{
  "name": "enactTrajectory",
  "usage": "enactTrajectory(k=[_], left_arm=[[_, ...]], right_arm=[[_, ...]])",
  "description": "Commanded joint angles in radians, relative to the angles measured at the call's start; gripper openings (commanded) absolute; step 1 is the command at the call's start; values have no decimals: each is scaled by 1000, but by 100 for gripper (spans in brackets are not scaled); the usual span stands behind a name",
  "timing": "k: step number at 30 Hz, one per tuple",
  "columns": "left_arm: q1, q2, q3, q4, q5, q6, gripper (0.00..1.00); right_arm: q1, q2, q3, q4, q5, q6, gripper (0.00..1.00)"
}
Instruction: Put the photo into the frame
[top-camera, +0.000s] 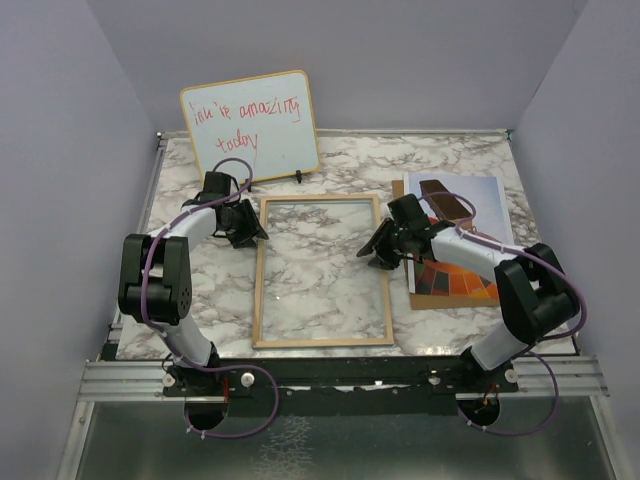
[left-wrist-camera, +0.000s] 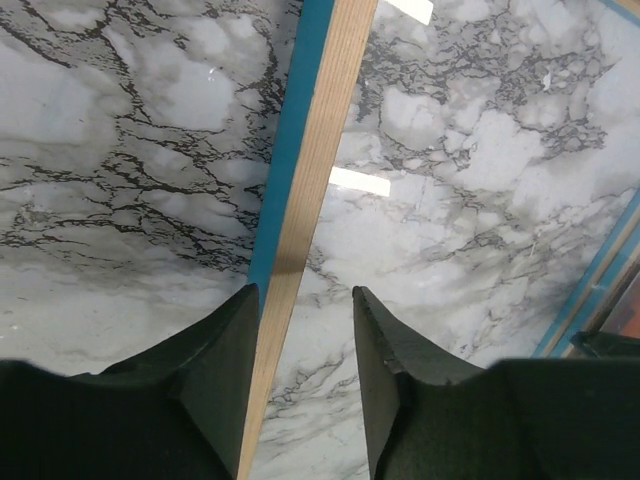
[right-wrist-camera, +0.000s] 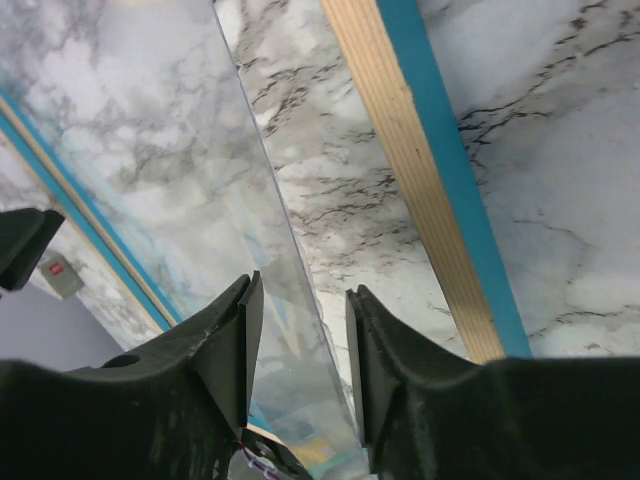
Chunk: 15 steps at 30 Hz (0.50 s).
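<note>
Here the frame lies flat mid-tabletop, one short rail close to the near edge. The left tool stands half open astride the frame's left rail, with a gap left on one side. The right tool is likewise half open, the edge of the clear pane between its fingers, unclamped. The photo lies near the right edge. A whiteboard stands at the far edge.

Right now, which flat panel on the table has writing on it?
The whiteboard, propped at the far left, with red handwriting. The frame carries no marks, and the photo shows only a printed balloon.
</note>
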Motion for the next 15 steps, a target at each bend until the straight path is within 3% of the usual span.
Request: enactTrajectory(k=[1,8,13,15], left_arm=[[1,-19,-20,-5,-46,-2,39],[1,-2,-19,-33,-110,12,16],[1,-7,-19,-37,-114,19,8],[1,9,-20,-39,-89,25,2]], right_arm=[[8,-55,-72,189,-91,-1,39],[8,-97,-150,387,-167,-46,13],[7,-121,-187,500,-213,-48,1],[7,-130,-200,539,-230,-49,1]])
